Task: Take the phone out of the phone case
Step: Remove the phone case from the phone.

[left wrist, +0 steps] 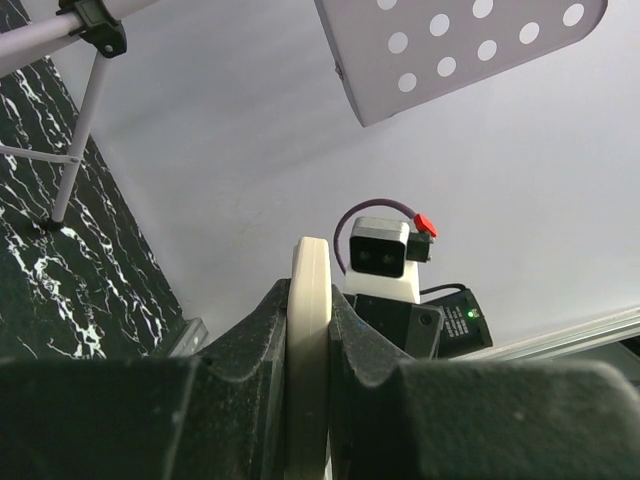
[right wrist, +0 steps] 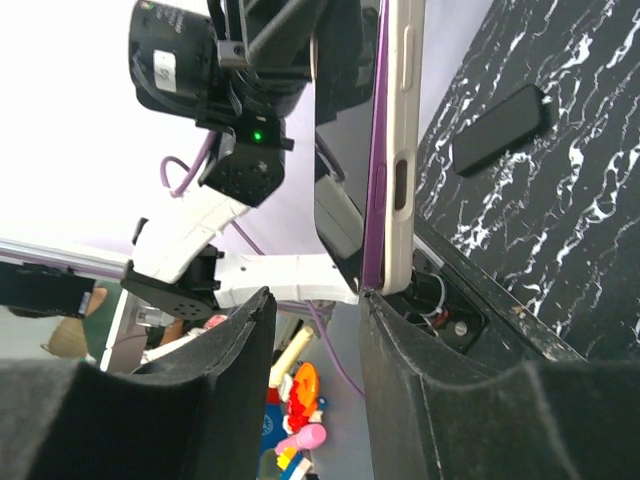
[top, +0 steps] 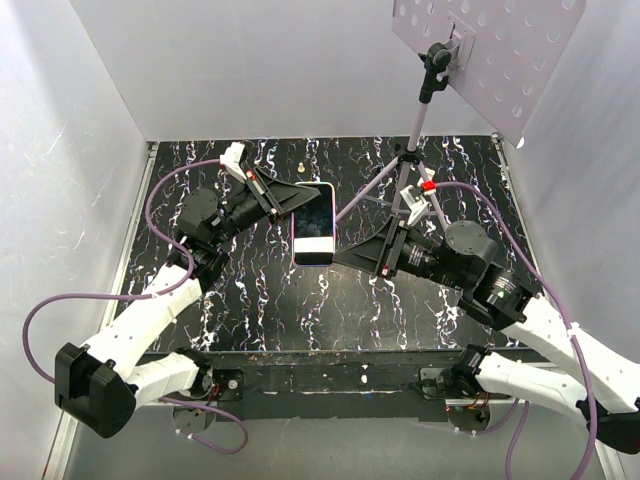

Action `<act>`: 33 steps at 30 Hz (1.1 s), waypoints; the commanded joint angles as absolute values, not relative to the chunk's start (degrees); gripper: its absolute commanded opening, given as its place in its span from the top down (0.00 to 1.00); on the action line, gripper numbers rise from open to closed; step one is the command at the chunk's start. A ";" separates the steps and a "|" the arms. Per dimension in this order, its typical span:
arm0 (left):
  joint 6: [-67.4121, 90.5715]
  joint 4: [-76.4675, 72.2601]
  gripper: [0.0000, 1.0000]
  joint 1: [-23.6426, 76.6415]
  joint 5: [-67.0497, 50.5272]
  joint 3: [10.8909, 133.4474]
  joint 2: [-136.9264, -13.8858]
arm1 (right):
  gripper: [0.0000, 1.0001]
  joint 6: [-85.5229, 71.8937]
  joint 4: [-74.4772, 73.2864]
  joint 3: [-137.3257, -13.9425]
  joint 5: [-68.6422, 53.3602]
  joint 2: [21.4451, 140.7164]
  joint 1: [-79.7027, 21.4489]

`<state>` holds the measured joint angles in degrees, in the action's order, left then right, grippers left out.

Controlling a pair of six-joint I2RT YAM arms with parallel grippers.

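Note:
The phone sits in its cream case (top: 312,225), held up above the black marbled table. My left gripper (top: 297,197) is shut on the case's far left edge; in the left wrist view the jaws (left wrist: 309,305) clamp the cream rim (left wrist: 308,265) edge-on. My right gripper (top: 338,257) is open at the phone's near right corner. In the right wrist view the case (right wrist: 405,100) and the phone's purple-edged dark face (right wrist: 345,150) stand above the open gripper (right wrist: 315,300). One finger (right wrist: 400,340) touches the lower corner.
A tripod (top: 405,165) holding a perforated grey panel (top: 490,45) stands at the back right, its legs close behind my right arm. A small black bar (right wrist: 500,128) lies on the table. White walls enclose the table.

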<state>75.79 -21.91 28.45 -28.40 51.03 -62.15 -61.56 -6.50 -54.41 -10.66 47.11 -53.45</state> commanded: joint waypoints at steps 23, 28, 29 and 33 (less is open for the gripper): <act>81.83 -29.18 1.00 31.64 -28.13 46.50 -60.91 | 0.59 -66.36 12.12 -50.97 -19.25 57.65 -46.32; 81.30 -28.65 1.00 32.25 -27.33 45.97 -60.29 | 0.67 -66.27 13.44 -51.42 -20.30 58.80 -45.27; 81.21 -29.00 1.00 32.17 -27.51 46.05 -60.38 | 0.70 -66.70 13.88 -51.24 -20.39 58.89 -45.09; 79.63 -28.65 1.00 32.43 -28.56 46.50 -61.35 | 0.84 -68.99 17.31 -49.75 -21.70 58.71 -43.95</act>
<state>78.91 -25.98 30.39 -24.75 45.45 -62.46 -67.33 8.38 -50.57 -22.61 58.61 -45.63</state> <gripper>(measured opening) 0.131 0.244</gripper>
